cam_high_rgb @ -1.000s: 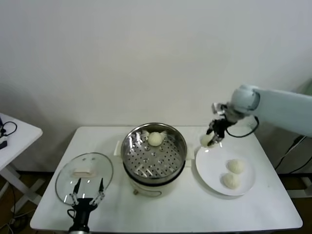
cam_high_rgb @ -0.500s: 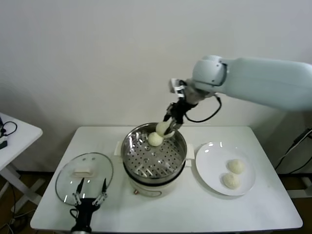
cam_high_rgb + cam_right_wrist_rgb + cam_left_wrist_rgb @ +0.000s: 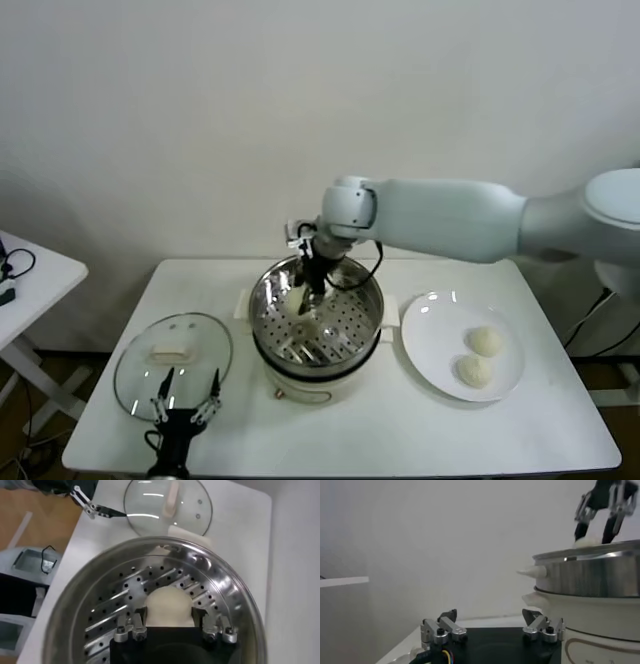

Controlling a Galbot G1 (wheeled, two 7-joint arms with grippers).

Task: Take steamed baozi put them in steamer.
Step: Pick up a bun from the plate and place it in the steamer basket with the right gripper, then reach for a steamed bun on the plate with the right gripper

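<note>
1. Right gripper is where I have the arm reaching from the right across the steamer, fingers pointing down into the pot near its far rim.
2. From the right wrist view I see the right gripper closed on one baozi, a finger on each side of the bun, over the perforated tray inside the steamer.
3. I cannot tell from my views whether that bun touches the tray or hangs just above it.
4. Seen from the left wrist, the same right gripper stands above the steel rim of the steamer with the pale bun showing at the rim line.
5. Two more baozi lie on the white plate just right of the steamer, close to each other.
6. The glass lid lies flat on the white table left of the steamer.
7. My left gripper sits low at the near edge of the table, just in front of the lid, fingers spread apart and holding nothing; the left wrist view shows the same gap between them.
</note>
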